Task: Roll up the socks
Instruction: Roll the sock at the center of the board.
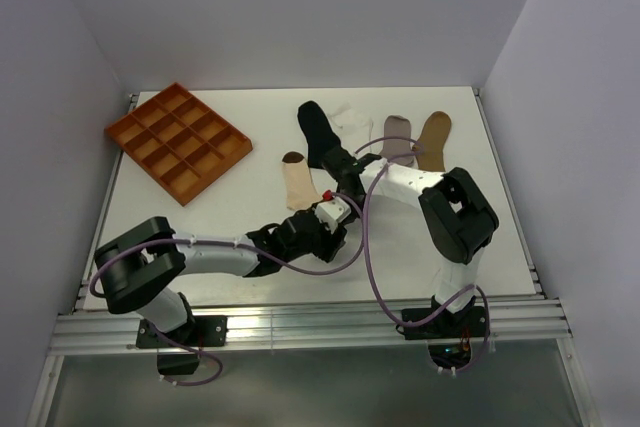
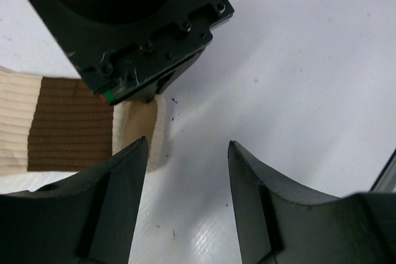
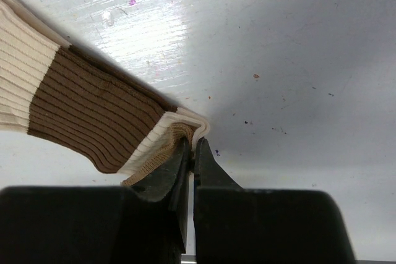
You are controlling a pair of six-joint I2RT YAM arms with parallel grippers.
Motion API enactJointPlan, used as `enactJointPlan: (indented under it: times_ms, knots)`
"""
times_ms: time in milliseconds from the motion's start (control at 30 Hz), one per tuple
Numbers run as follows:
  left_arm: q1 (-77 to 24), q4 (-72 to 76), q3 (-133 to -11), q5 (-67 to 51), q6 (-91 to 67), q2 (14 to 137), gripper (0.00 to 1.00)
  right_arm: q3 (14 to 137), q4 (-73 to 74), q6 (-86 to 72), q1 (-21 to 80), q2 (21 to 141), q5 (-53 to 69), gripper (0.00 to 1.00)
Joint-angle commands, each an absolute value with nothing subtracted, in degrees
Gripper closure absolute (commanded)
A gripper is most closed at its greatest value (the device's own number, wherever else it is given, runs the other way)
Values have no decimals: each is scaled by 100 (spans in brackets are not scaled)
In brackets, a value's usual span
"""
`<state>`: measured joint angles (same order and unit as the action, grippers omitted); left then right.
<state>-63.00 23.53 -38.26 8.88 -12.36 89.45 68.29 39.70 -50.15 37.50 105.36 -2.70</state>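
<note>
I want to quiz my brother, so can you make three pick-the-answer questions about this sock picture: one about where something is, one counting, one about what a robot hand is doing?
1. Where is the orange tray?
A) far left of the table
B) near right corner
C) in the middle
2. How many socks are on the table?
A) three
B) five
C) eight
3. The right gripper is:
A) wide open
B) shut on the cream sock
C) holding the tray
Answers: 1 A, it sits far left. 2 B, cream sock, black sock, white sock, grey sock, tan sock. 3 B, its jaws pinch the cuff edge.
</note>
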Motion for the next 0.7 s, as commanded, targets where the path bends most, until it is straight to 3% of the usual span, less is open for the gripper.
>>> enactJointPlan:
  times_ms: [0, 267, 667]
  knots:
    - [-6337, 2514, -4166, 984, -941, 9157, 41, 6768, 3911, -4966, 3727, 10793, -211, 100]
    - [-6354, 2356, -4306, 1072, -826, 9518, 49, 6812, 3920, -4931, 3727, 10846, -167, 100]
    - [-6354, 2048, -4544, 1564, -861, 9809, 52, 6768, 3876, -4896, 3718, 10837, -105, 100]
